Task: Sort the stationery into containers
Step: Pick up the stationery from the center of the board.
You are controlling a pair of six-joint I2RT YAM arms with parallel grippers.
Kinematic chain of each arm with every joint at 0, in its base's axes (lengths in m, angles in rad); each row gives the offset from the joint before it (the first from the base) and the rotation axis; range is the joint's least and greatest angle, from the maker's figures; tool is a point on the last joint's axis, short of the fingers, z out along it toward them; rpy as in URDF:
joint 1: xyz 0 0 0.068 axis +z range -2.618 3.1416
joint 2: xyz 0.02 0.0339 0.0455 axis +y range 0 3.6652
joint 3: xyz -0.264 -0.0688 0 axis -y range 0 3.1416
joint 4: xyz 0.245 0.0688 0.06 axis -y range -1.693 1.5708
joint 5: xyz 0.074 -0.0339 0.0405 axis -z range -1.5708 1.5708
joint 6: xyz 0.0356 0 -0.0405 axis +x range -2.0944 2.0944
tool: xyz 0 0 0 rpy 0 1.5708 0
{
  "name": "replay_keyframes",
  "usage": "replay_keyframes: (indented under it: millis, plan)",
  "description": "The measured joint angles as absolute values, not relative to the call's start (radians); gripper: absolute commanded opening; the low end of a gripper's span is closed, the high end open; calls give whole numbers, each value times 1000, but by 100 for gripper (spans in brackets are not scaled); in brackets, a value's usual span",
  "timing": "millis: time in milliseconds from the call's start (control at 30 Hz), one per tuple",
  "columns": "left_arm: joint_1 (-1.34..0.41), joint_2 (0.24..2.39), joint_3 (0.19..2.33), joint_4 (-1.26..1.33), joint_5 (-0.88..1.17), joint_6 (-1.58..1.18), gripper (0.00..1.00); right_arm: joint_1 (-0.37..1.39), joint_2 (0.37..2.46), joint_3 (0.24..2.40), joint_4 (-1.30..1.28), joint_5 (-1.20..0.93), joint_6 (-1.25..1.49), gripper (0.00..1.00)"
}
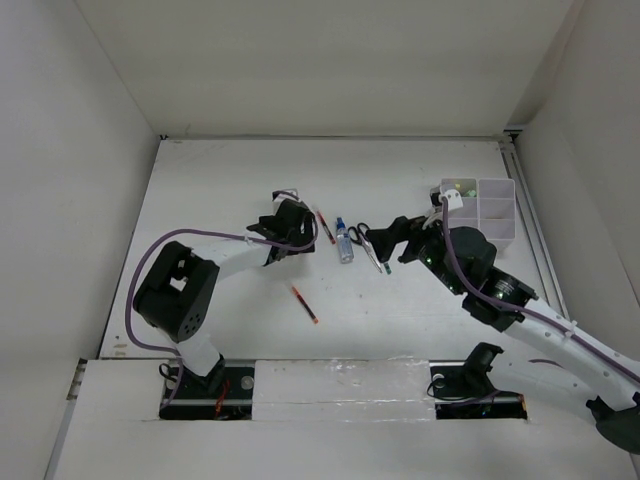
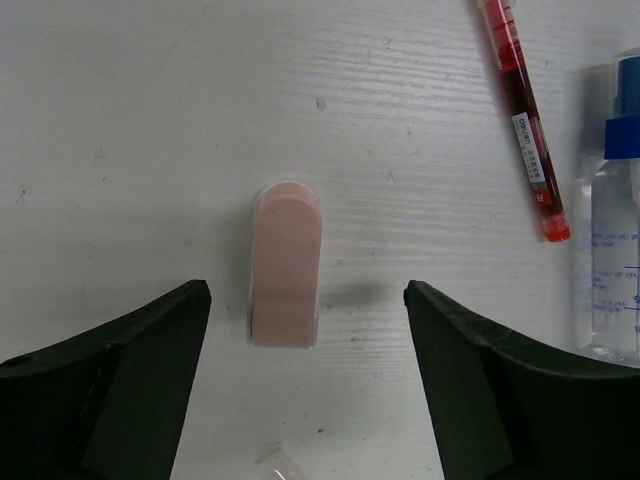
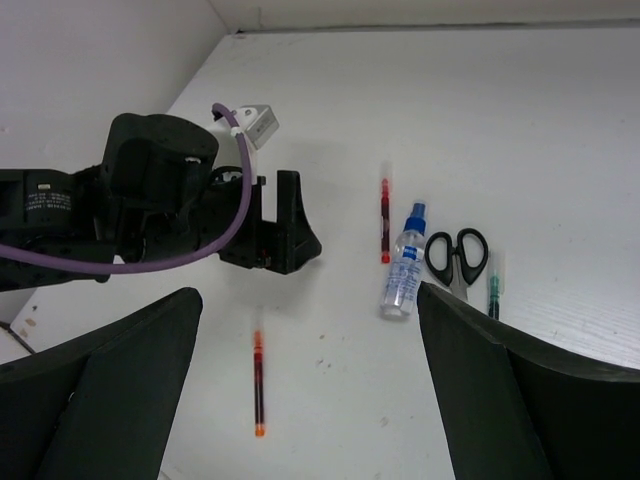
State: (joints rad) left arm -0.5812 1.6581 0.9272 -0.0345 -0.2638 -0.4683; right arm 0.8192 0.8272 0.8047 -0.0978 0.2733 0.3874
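A peach-pink stubby stick (image 2: 286, 265) lies on the table between my left gripper's (image 2: 307, 296) open jaws, untouched; in the top view my left gripper (image 1: 285, 240) hides it. A red pen (image 2: 522, 110) and the blue-capped bottle (image 2: 612, 230) lie to its right. My right gripper (image 3: 310, 300) is open and empty, above the table. Its view shows a red pen (image 3: 258, 385), another red pen (image 3: 385, 215), the bottle (image 3: 403, 272), black scissors (image 3: 458, 255) and a green pen (image 3: 493, 290). The white organizer (image 1: 497, 228) stands at the far right, behind my right gripper (image 1: 392, 242).
Small green and yellow items (image 1: 460, 186) sit in the organizer's back left compartment. White walls enclose the table on three sides. The left arm's purple cable (image 1: 200, 236) loops over the table's left part.
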Motion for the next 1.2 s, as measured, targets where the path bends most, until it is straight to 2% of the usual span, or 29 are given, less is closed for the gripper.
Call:
replay_keyframes:
  millis: [67, 100, 200, 300, 333, 367, 433, 700, 1000, 1200]
  plan:
    - [-581, 1660, 927, -36, -265, -468, 64, 822, 827, 803, -100, 273, 389, 94]
    - [-581, 1663, 927, -36, -265, -468, 55, 825, 827, 803, -101, 273, 390, 94]
    - [-581, 1683, 927, -40, -266, -469, 49, 830, 827, 803, -101, 273, 390, 94]
    - [-581, 1713, 932, -41, -283, -465, 39, 832, 827, 803, -103, 273, 390, 94]
    - [-581, 1717, 936, -42, -286, -467, 34, 833, 826, 803, -105, 273, 390, 94]
    - [-581, 1721, 942, -44, -291, -469, 18, 833, 826, 803, -105, 273, 390, 94]
    - [-581, 1733, 957, -52, -291, -479, 2, 833, 826, 803, -105, 273, 393, 94]
    - [-605, 1698, 944, -52, -272, -467, 0, 822, 826, 803, -105, 268, 431, 94]
    - [-797, 1212, 736, 265, -103, -336, 0, 720, 797, 788, -47, 169, 534, 93]
    - [-797, 1102, 690, 401, 36, -291, 0, 721, 789, 741, 88, 97, 573, 92]
